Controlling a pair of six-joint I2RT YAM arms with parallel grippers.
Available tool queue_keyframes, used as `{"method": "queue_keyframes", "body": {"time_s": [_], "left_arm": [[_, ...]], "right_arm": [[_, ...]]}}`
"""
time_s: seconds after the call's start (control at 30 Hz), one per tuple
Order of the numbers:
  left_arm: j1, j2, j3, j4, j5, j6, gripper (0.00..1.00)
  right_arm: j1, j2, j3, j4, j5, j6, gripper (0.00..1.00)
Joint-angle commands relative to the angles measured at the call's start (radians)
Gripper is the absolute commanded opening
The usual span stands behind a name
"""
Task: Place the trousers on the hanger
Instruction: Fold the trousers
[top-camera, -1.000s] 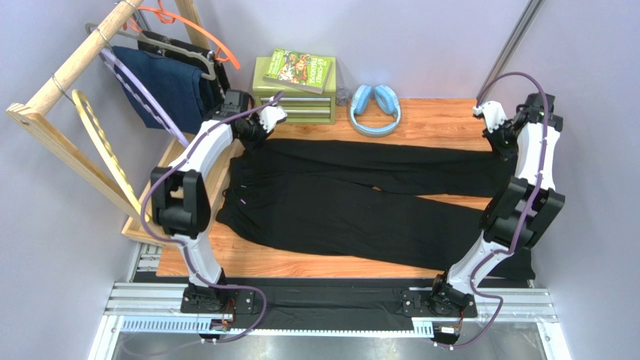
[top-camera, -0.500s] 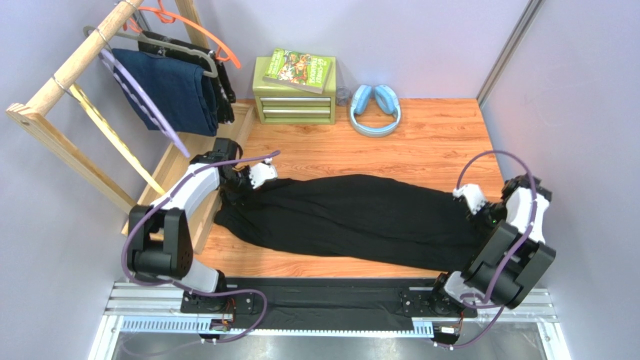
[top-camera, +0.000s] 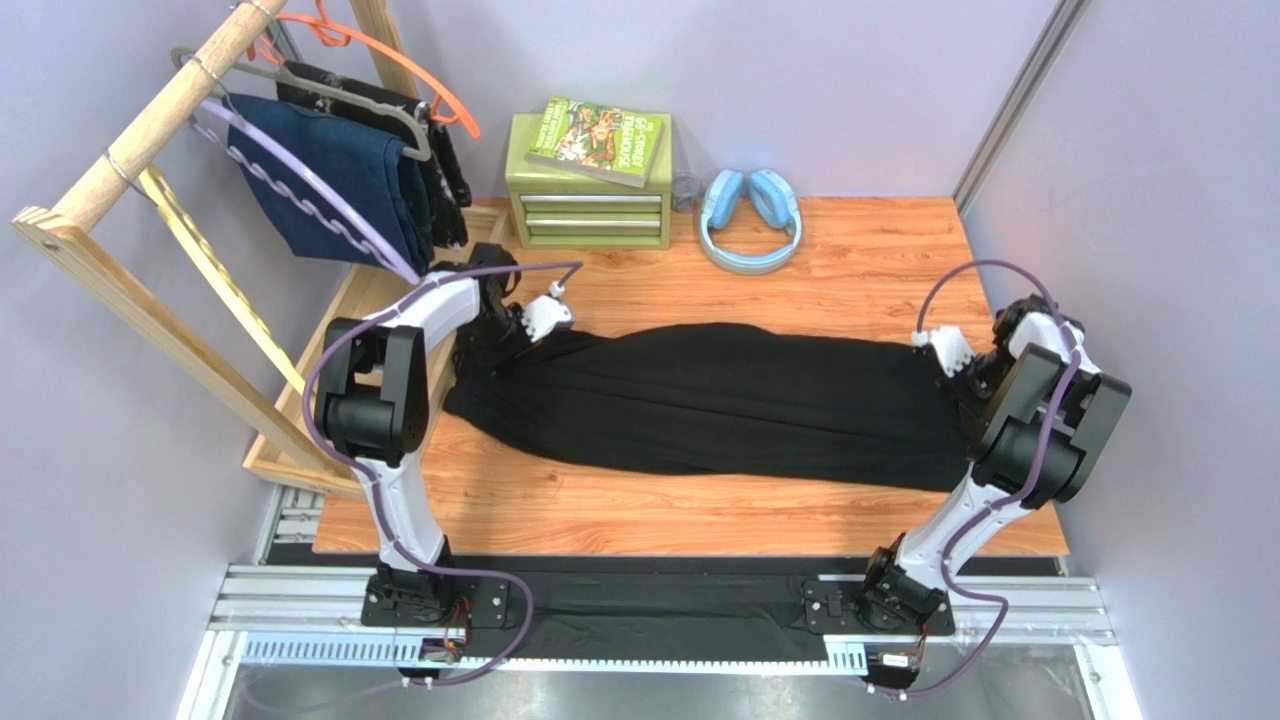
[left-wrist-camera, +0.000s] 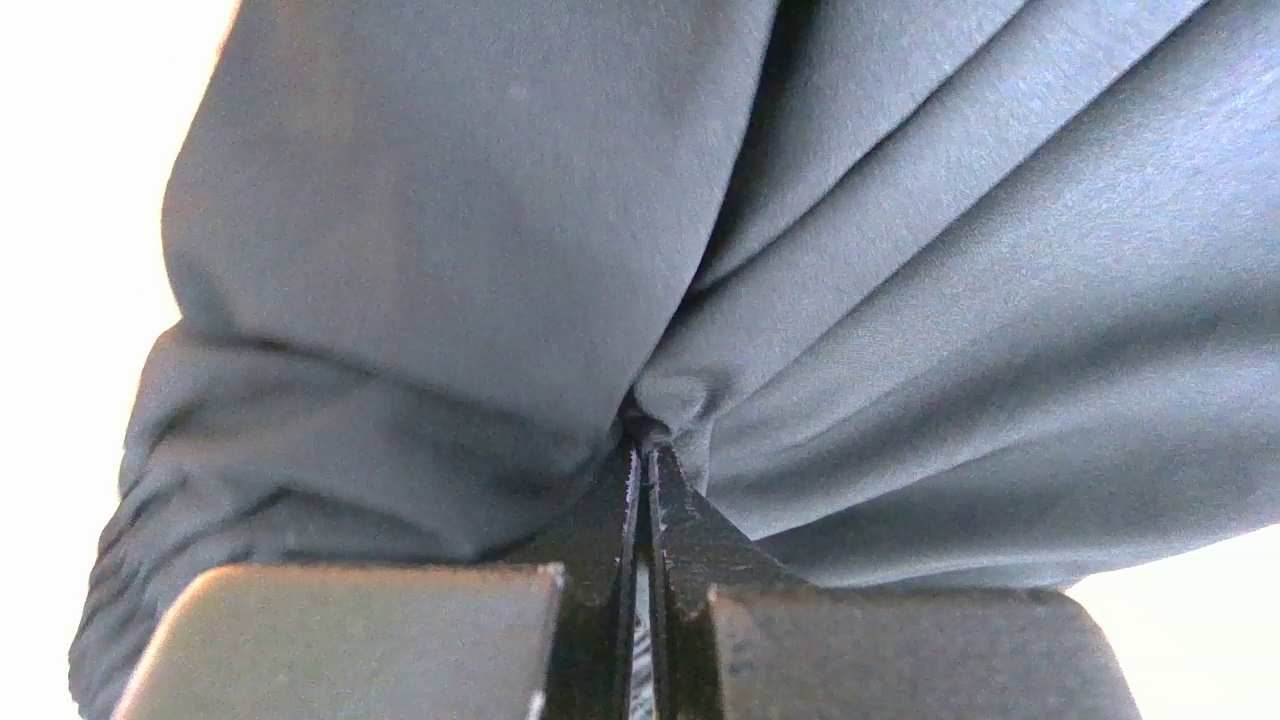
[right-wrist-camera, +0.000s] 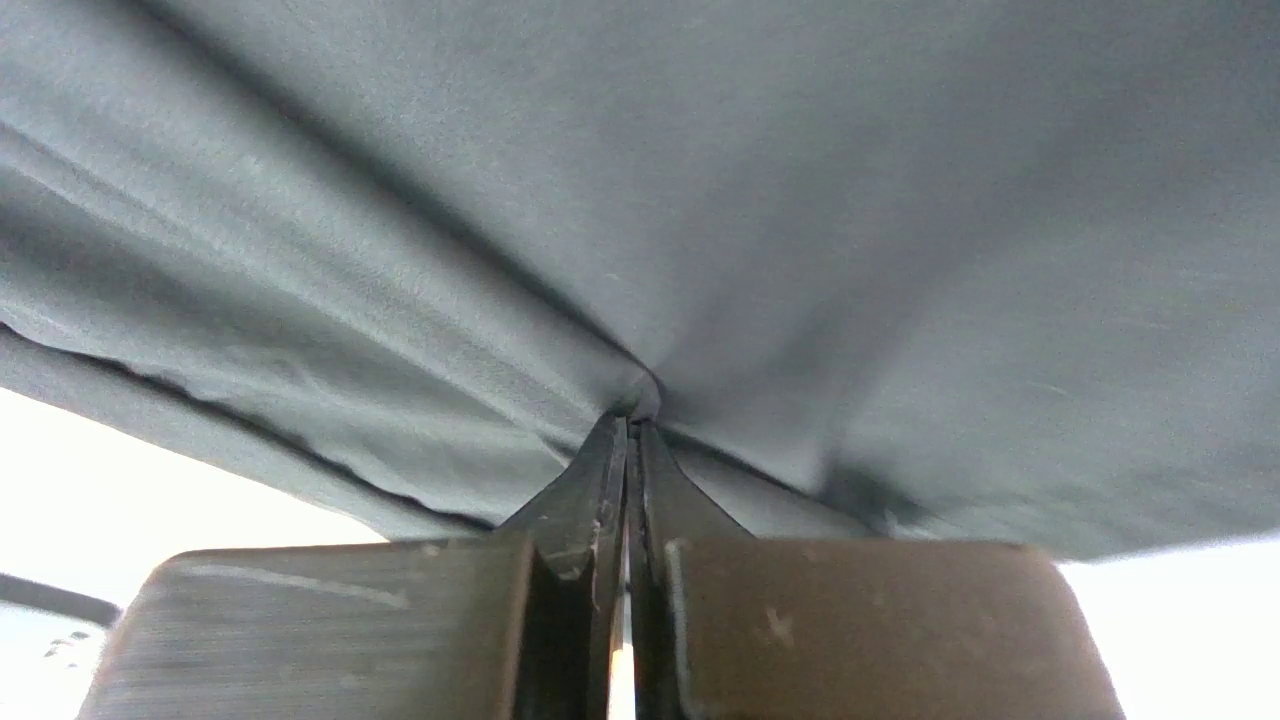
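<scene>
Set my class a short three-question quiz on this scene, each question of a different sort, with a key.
1. True or false: the left pincer and the right pincer are both shut on the trousers.
2. Where is the lavender hanger? A: hanging on the wooden rack. B: flat on the table. C: in the right pincer.
3. Missing word: the headphones are ____ in colour.
Key: 1 true; 2 A; 3 blue.
</scene>
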Motion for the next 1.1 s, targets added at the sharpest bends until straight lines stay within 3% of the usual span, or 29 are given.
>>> {"method": "queue_keyframes", "body": {"time_s": [0.0, 0.23, 0.47, 0.57, 0.83, 1.07], "left_arm": [[0.008, -0.01, 0.12, -0.058, -0.025, -0.029, 0.0], [0.008, -0.09, 0.213, -0.127, 0.056, -0.043, 0.0], [0.007, -0.243, 0.142, -0.171, 0.15, 0.02, 0.0], [0.001, -0.276, 0.053, -0.178, 0.139, 0.06, 0.0], [-0.001, -0.225, -0.162, -0.121, 0.021, 0.117, 0.0], [-0.003, -0.191, -0.195, -0.084, -0.01, 0.072, 0.0]], "right_arm": [[0.004, -0.036, 0.143, -0.038, -0.023, 0.016, 0.0], [-0.008, -0.064, 0.266, -0.095, -0.043, -0.03, 0.0], [-0.121, -0.101, 0.356, -0.148, -0.065, -0.166, 0.0], [-0.167, -0.136, 0.3, -0.159, -0.056, -0.227, 0.0], [-0.173, -0.196, -0.136, 0.057, 0.06, -0.343, 0.0], [-0.164, -0.136, -0.098, 0.09, 0.066, -0.283, 0.0]]}}
